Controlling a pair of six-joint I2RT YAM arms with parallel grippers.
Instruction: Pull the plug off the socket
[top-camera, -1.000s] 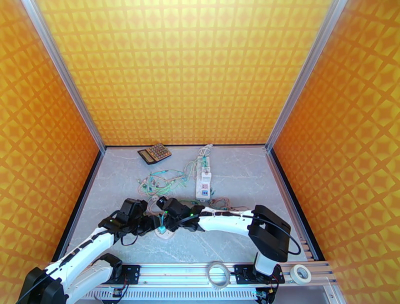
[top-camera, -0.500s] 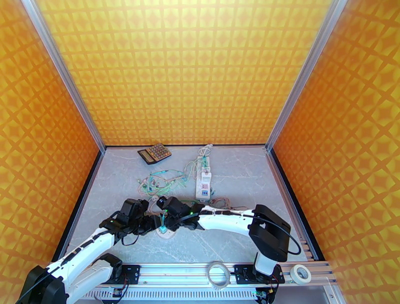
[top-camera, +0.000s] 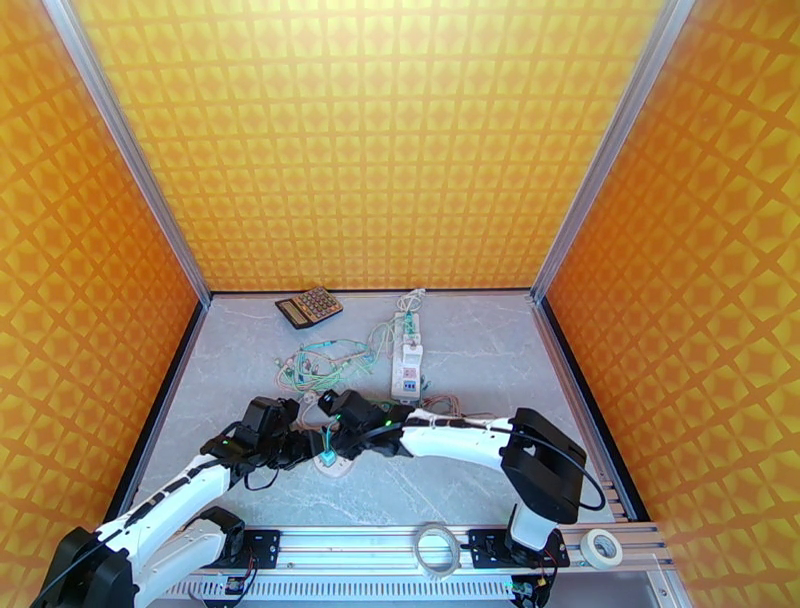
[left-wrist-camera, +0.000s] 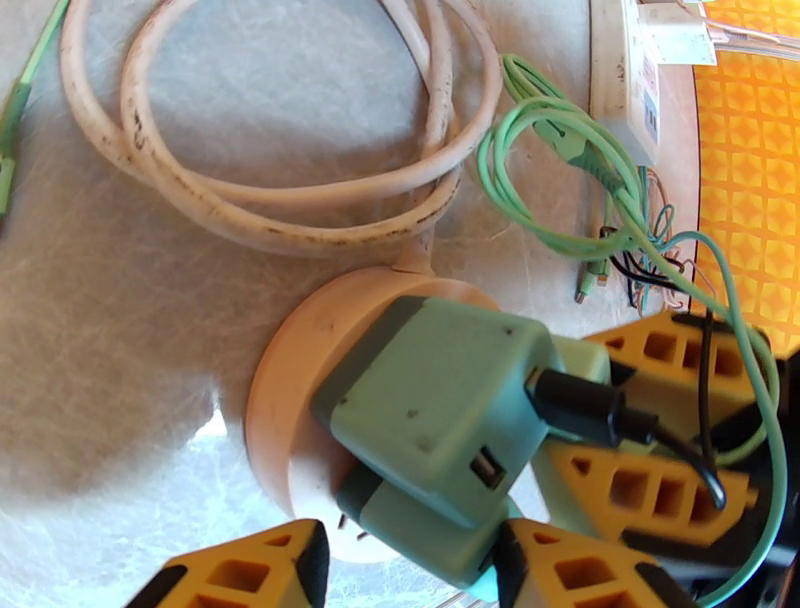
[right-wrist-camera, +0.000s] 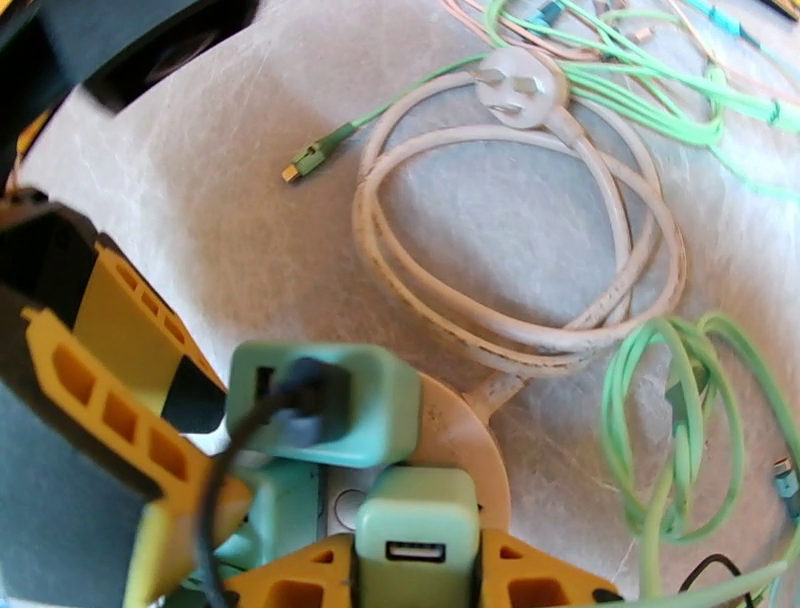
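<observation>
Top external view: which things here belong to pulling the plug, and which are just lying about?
Job in hand: round socket, green plug, left gripper, right gripper.

Lying about: calculator, white power strip, green cables, tape roll.

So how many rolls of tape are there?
2. Both sit on the front rail: a clear roll near the middle, between the arm bases, and a white roll at the right end. The arms could hide more.
</observation>
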